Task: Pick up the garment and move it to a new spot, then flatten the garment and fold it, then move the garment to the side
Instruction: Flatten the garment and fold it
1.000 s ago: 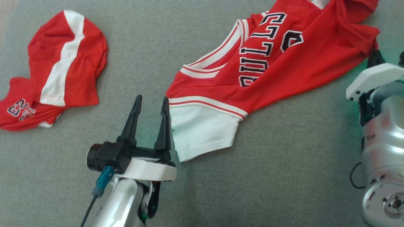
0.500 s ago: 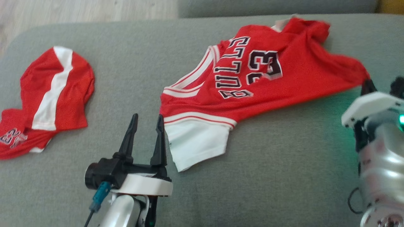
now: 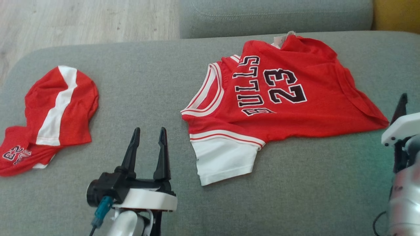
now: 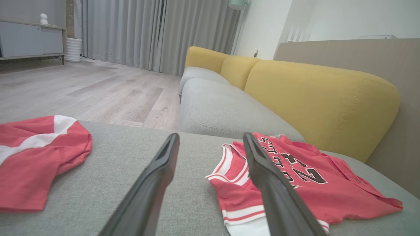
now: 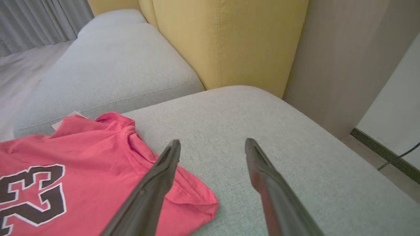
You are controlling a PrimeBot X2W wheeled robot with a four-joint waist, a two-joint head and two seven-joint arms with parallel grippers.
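Observation:
The garment, a red jersey (image 3: 295,108) printed BULLS 23 with a white sleeve, lies spread on the grey sofa cushion (image 3: 295,196). It also appears in the left wrist view (image 4: 315,193) and the right wrist view (image 5: 82,177). My left gripper (image 3: 149,131) stands open just left of the white sleeve, with nothing between its fingers (image 4: 210,135). My right gripper (image 5: 212,141) is open beside the jersey's bottom corner, holding nothing. One of its fingers (image 3: 402,106) shows at the right edge of the head view.
A second red garment with a white stripe (image 3: 55,111) lies bunched at the cushion's left end. Another grey seat cushion (image 3: 275,16) adjoins at the back, with a yellow backrest (image 5: 229,42) to the right. Wooden floor (image 3: 82,19) lies beyond the cushion's far left edge.
My right gripper has opened and let go of the jersey's bottom corner, and the jersey now lies flatter. The head camera has tilted up, shifting the whole picture. The left gripper stays open.

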